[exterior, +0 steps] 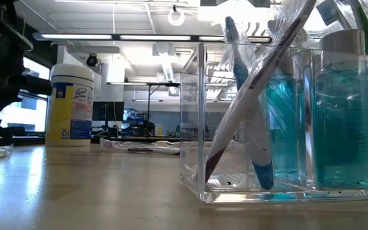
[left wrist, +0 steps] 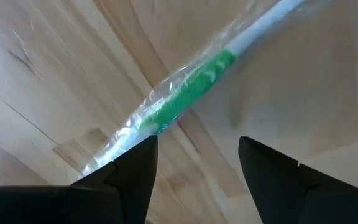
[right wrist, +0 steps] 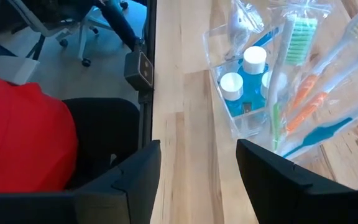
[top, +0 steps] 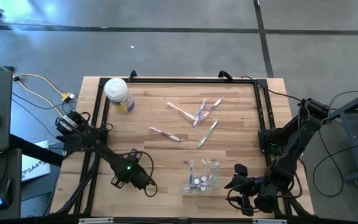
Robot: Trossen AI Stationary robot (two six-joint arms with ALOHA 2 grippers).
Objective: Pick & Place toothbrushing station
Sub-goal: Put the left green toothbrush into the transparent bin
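From my remote seat I judge the job partly done. The clear, square-walled plastic holder [top: 202,177] already carries several wrapped toothbrushes [right wrist: 291,81] leaning upright in it, next to small white-capped bottles of blue liquid [right wrist: 244,78]. It sits just beside my right pincer [top: 237,176], a little ahead of its fingertips.

Still to move, as I read it, are the loose pastel toothbrushes in crinkly film [top: 197,115], scattered on the pale wood-plank table [top: 160,155] well away from both pincers; I count about five there.

One more is right at my left pincer [left wrist: 194,152]: a slim white-handled toothbrush with a green grip section [left wrist: 191,96], sealed in glossy clear wrap, lying flat on the boards just beyond the fingertips. That pincer stands open, its dark wedge-shaped fingers [left wrist: 135,168] apart with bare wood between them, holding nothing. The right pincer is likewise open and empty, pointing along the table edge beside the holder.

The wrappers look slick and springy, and the handles thin and low against the grain, so I expect each pick to need a squarely centred close. The holder's walls are hard, smooth and see-through. A white-lidded round canister with a yellow label [top: 118,94] stands far from the left pincer, near the table's back corner.
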